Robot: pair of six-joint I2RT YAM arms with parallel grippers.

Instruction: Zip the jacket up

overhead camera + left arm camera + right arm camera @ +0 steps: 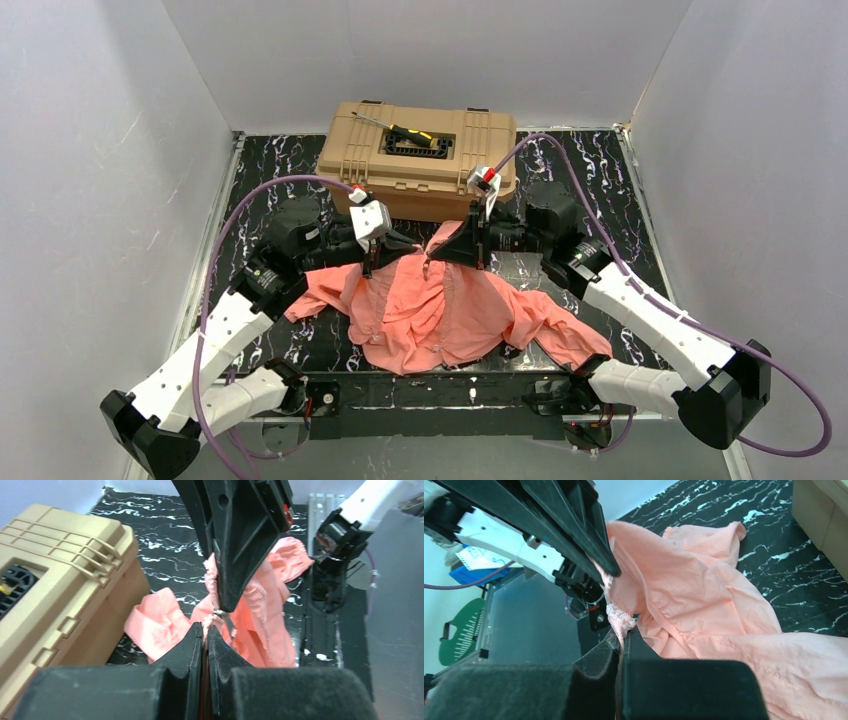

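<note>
The jacket is lying spread and rumpled on the black marbled bench, toward its near edge and between the two arms; its upper end is pointing at the tan toolbox, which is sitting just beyond it at the far side of the bench; the left gripper is reaching in from the left and the right gripper from the right, and the two are meeting almost tip to tip over that upper end, near the front of the toolbox.

In the left wrist view the left gripper is pressing its jaws together with a sliver of pink cloth showing between them, so it is pinching the jacket; the right gripper is closed just above it on the same gathered edge.

In the right wrist view the right gripper is likewise closed tight on a bunched bit of that edge, with the left gripper clamping it just above; whether the zipper is joined I cannot tell.
</note>
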